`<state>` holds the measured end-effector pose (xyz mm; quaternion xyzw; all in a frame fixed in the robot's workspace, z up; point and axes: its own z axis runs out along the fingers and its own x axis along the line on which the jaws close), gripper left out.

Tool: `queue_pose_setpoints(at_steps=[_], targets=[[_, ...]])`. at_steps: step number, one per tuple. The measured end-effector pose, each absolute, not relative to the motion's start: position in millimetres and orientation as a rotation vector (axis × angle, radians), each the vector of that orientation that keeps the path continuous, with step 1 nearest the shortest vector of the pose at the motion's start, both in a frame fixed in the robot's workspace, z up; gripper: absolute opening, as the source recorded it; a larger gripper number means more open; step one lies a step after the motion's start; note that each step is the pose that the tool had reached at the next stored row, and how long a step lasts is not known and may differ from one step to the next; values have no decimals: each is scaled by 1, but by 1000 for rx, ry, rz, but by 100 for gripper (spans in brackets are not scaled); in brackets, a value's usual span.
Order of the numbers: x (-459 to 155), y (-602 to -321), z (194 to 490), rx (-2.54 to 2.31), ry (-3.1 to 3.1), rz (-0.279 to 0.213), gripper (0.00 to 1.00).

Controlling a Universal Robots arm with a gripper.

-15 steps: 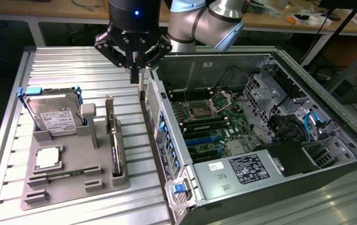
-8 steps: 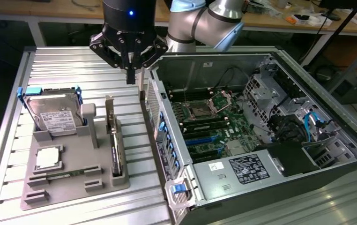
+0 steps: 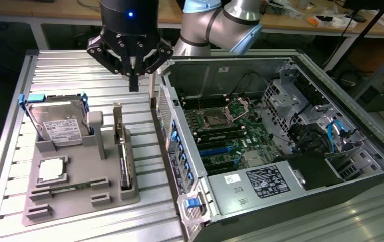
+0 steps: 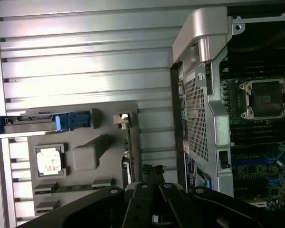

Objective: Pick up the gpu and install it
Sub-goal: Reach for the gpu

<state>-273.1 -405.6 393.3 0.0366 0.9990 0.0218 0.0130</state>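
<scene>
Black and empty, the end effector (image 3: 133, 83) hangs at about 11 o'clock in the exterior view. Its two slim fingers are pressed together with nothing between them, and they point straight down. Above it, the silver and pale blue jointed arm (image 3: 219, 22) bends off toward 1 o'clock.

Toward 6 o'clock from the fingertips, and clear of them, is the gpu (image 3: 123, 159), a thin dark green circuit card with a long silver metal bracket at its 12 o'clock end. It stands on edge in a slot of the grey plastic holder (image 3: 77, 201), and nothing grips it. From the wrist, the same card (image 4: 128, 142) shows edge-on past the closed end effector (image 4: 153, 172).

At 9 o'clock from the card, a boxy silver hard drive (image 3: 57, 123) with a white label leans in a blue-tabbed cradle. At 7 o'clock from the drive, a square silver processor chip (image 3: 51, 170) lies flat. A short narrow green RAM stick (image 3: 64, 189) sits in the holder nearer 6 o'clock.

At 3 o'clock, just beside the holder, the grey metal computer case (image 3: 300, 75) lies open. Its green motherboard (image 3: 229, 136) is exposed. Everything rests on the ribbed aluminium bench (image 3: 71, 65).
</scene>
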Motion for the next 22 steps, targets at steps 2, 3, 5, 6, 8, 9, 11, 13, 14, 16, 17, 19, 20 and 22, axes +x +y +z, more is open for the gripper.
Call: queue_pose_setpoints(at_steps=[2, 3, 5, 6, 8, 9, 11, 13, 14, 16, 17, 19, 20, 22], targets=[[-276, -406, 393, 114, 3113, 68, 11], [-277, -406, 393, 114, 3113, 68, 11], [-281, -407, 393, 114, 3113, 68, 11], [-282, -408, 393, 114, 3113, 68, 11], [-283, -411, 393, 114, 3113, 68, 11], [-283, -413, 393, 114, 3113, 68, 11], [-283, -417, 393, 114, 3113, 68, 11], [-284, -421, 393, 114, 3113, 68, 11], [-285, -423, 393, 114, 3113, 68, 11], [-286, -428, 393, 114, 3113, 68, 11], [-287, -430, 393, 114, 3113, 68, 11], [-289, -437, 393, 114, 3113, 68, 11], [-290, -439, 393, 114, 3113, 68, 11], [-291, -442, 393, 114, 3113, 68, 11]])
